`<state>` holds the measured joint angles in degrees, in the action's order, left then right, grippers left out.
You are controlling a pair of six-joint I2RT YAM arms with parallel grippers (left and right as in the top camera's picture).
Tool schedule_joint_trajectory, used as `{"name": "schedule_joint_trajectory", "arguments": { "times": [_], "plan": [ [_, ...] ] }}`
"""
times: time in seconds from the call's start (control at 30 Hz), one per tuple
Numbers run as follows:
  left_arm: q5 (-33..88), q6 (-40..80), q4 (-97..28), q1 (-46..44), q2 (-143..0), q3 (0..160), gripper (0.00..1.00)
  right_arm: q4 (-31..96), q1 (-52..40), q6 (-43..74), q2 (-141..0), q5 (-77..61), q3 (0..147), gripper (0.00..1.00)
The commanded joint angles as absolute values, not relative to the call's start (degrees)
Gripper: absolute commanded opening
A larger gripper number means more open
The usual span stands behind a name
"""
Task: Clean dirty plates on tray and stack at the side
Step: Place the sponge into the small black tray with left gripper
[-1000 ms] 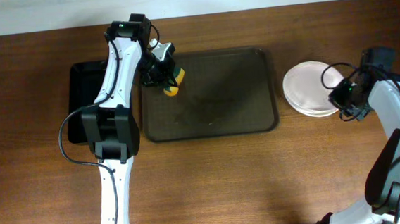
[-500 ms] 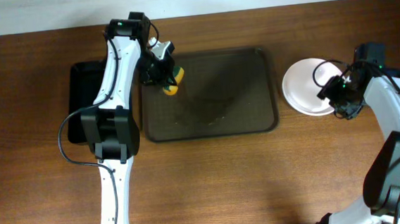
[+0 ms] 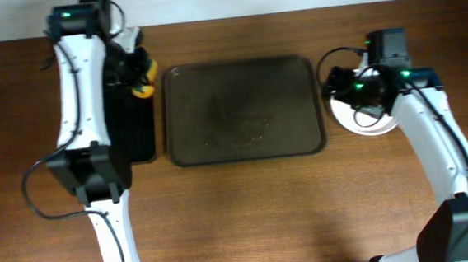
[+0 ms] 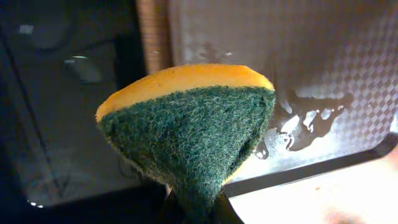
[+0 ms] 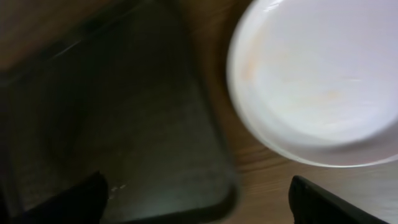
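Observation:
The brown tray (image 3: pixel 243 110) lies mid-table with no plate on it, only wet smears (image 4: pixel 311 118). White plates (image 3: pixel 366 127) sit stacked on the table just right of the tray; the top one (image 5: pixel 317 81) shows faint orange marks. My right gripper (image 3: pixel 348 90) hovers over the stack's left edge, open, with nothing between its dark fingertips (image 5: pixel 74 202). My left gripper (image 3: pixel 135 76) is shut on a yellow sponge with a green scouring face (image 4: pixel 186 130), held above the black tray (image 3: pixel 135 130).
The glossy black tray (image 4: pixel 62 93) lies directly left of the brown tray, with a narrow strip of wood between them. The left arm crosses the black tray's left half. Bare wooden table runs along the front.
The right gripper opened, releasing the plate onto the stack, and shifted up-left over it. The left arm swung left from the brown tray's corner to the black tray, still holding the sponge.

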<state>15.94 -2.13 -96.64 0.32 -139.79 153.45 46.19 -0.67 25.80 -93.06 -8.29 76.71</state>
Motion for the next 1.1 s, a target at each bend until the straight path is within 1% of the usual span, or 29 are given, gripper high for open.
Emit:
{"name": "schedule_joint_trajectory", "arguments": {
  "times": [0.0,0.1,0.2,0.37,0.6,0.67,0.7,0.73,0.77,0.8,0.83,0.87,0.9,0.93,0.97,1.0,1.07],
  "plan": [
    [13.4,-2.3,-96.7,2.7,-134.0,154.5,0.01,44.7,-6.3,25.7,-93.0,-7.6,77.3,0.98],
    [9.0,-2.3,-96.7,4.3,-131.8,152.5,0.01,43.6,-9.6,25.8,-93.6,-4.5,77.3,0.98],
    [6.5,-2.3,-96.7,4.6,-131.8,148.9,0.01,43.0,-10.9,25.8,-93.9,-4.3,77.3,0.98],
    [0.4,0.4,-94.9,4.7,-131.8,137.4,0.01,42.8,-11.2,25.7,-94.1,-4.3,77.3,0.98],
    [0.4,0.4,-75.9,4.7,-131.8,118.3,0.01,42.7,-11.2,25.7,-94.1,-4.3,77.3,0.98],
    [0.4,0.4,-72.5,4.7,-131.8,115.5,0.01,42.7,-11.2,25.7,-94.1,-4.3,77.3,0.98],
    [0.4,0.4,-71.1,4.7,-131.8,114.2,0.03,42.7,-11.2,25.7,-94.1,-4.3,77.3,0.99],
    [0.4,0.4,-70.5,4.7,-131.8,113.6,0.11,42.7,-11.2,25.7,-94.1,-4.3,77.3,0.98],
    [0.4,0.4,-70.4,4.7,-131.8,113.3,0.23,42.7,-11.2,25.7,-94.1,-4.3,77.3,0.98],
    [0.4,0.4,-70.5,4.7,-131.9,113.3,0.37,42.7,-11.2,25.7,-94.1,-4.3,77.3,0.98],
    [0.4,0.4,-70.5,4.7,-131.9,113.3,0.57,42.6,-11.2,25.7,-94.1,-4.3,77.3,0.98],
    [0.4,0.4,-70.5,4.7,-131.9,113.3,0.7,42.6,-11.2,25.7,-94.1,-4.3,77.3,0.98],
    [0.4,0.4,-70.5,4.7,-131.9,113.3,0.8,42.6,-11.2,25.7,-94.1,-4.3,77.3,0.98],
    [0.4,0.4,-70.6,4.7,-131.9,113.3,0.84,42.6,-11.2,25.7,-94.1,-4.3,77.3,0.98],
    [0.4,0.4,-70.7,4.7,-131.9,113.3,0.93,42.7,-11.2,25.7,-94.1,-4.3,77.3,0.98],
    [0.5,0.4,-70.7,4.7,-131.9,113.3,0.95,42.7,-11.2,25.7,-94.1,-4.3,77.3,0.98],
    [0.9,0.5,-71.0,4.7,-131.9,113.3,0.97,42.7,-11.2,25.7,-94.1,-4.3,77.3,0.98]
  ]
}}
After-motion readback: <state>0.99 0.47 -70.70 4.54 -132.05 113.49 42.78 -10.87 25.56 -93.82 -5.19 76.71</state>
